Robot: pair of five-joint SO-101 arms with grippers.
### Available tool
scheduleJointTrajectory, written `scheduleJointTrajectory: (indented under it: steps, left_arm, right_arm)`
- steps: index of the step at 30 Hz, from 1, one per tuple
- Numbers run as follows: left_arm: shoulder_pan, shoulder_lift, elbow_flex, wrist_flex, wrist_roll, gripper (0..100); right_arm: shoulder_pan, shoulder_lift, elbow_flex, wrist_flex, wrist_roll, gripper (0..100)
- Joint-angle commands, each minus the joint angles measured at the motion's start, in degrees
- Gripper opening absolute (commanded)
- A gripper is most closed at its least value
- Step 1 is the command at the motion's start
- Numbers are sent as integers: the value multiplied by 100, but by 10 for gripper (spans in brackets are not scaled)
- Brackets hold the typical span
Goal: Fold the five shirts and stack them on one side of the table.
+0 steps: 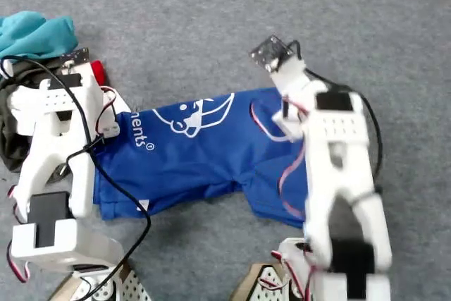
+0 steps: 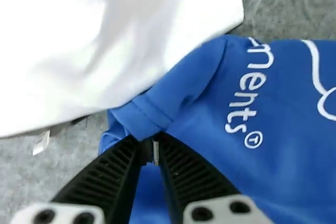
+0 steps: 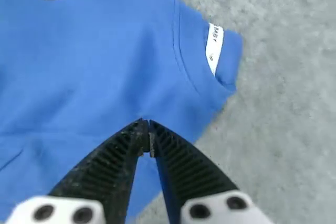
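The blue shirt [image 1: 204, 153] lies folded in half lengthwise mid-tabletop [image 1: 394, 47]. The left gripper [image 2: 152, 148] is clamped on its hem toward the left edge, and the right gripper [image 3: 147, 137] is shut and empty above the cloth near the collar. A teal shirt [image 1: 39, 32] and dark cloth [image 1: 8, 132] are heaped at the far-left corner, so most of the folding seems still ahead

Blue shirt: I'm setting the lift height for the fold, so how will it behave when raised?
Probably floppy: the blue shirt lies wrinkled and bunches where the left gripper pinches its edge. It would likely sag away from that grip, as the right gripper is shut but empty. It seems light, and may drag on the fuzzy grey table cover.
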Motion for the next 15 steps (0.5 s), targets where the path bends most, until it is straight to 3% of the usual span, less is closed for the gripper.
scheduleJointTrajectory:
  steps: [1, 10, 15]
  left_arm:
    - [35, -101, 158, -448, 26, 20]
    - [0, -163, 1916, -2303, -35, 20]
    - [0, -259, 2057, -2470, -193, 20]
  right_arm:
    - [-48, 1244, -980, -114, -88, 3]
    - [470, 3978, -2923, 334, 167, 2]
    - [936, 4558, -3785, 686, 220, 2]
